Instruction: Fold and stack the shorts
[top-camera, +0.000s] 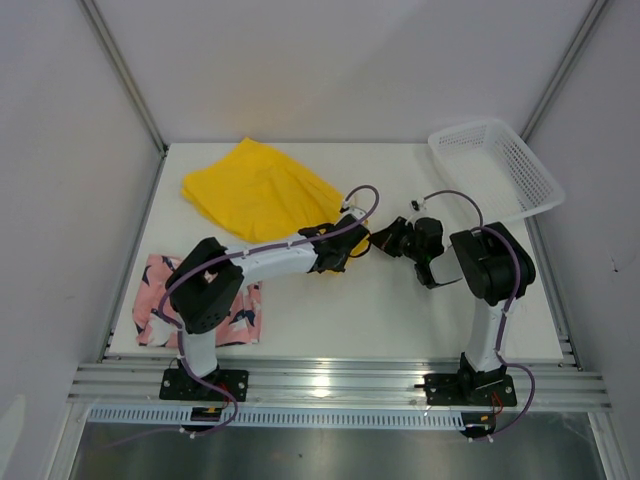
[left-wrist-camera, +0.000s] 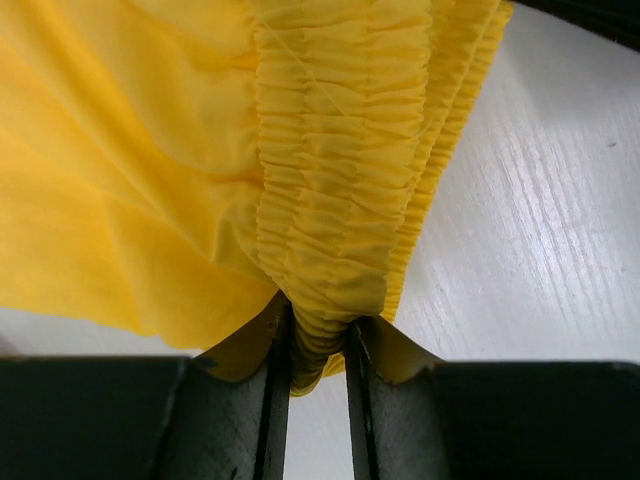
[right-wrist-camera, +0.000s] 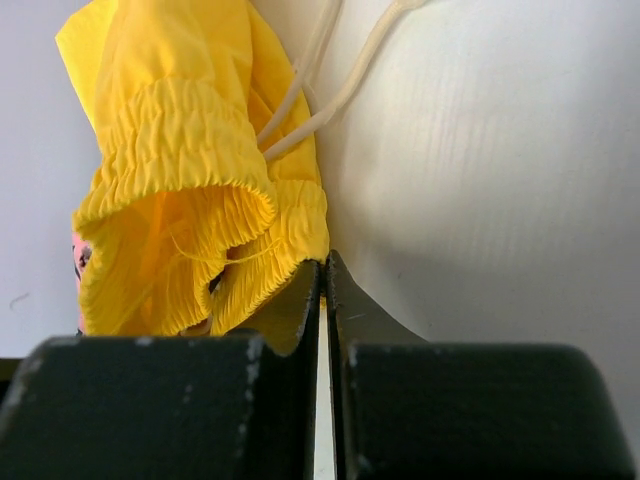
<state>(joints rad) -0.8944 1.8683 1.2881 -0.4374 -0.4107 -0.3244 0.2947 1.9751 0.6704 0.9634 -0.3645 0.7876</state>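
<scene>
At the lower left of the top view I see the pink printed shorts (top-camera: 150, 305) lying flat as a compact rectangle, partly under my left arm. I judge that pair folded and waiting as the base of the stack.

The yellow shorts (top-camera: 260, 190) lie spread and rumpled in the upper middle of the table (top-camera: 400, 320), well apart from the pink pair. My left gripper (left-wrist-camera: 318, 335) is pinched on their gathered elastic waistband, with the fabric bunched between the jaws.

Further right, my right gripper (right-wrist-camera: 325, 270) is closed on the edge of the yellow waistband. The rest of the waistband sits just beside its left finger, and the white drawstrings (right-wrist-camera: 330, 80) trail above.

The white mesh basket (top-camera: 500, 170) sits at the upper right.

So I reckon I'm about halfway: the yellow pair needs folding, then placing on the pink.

I can read no brand, label or writing in any view.
</scene>
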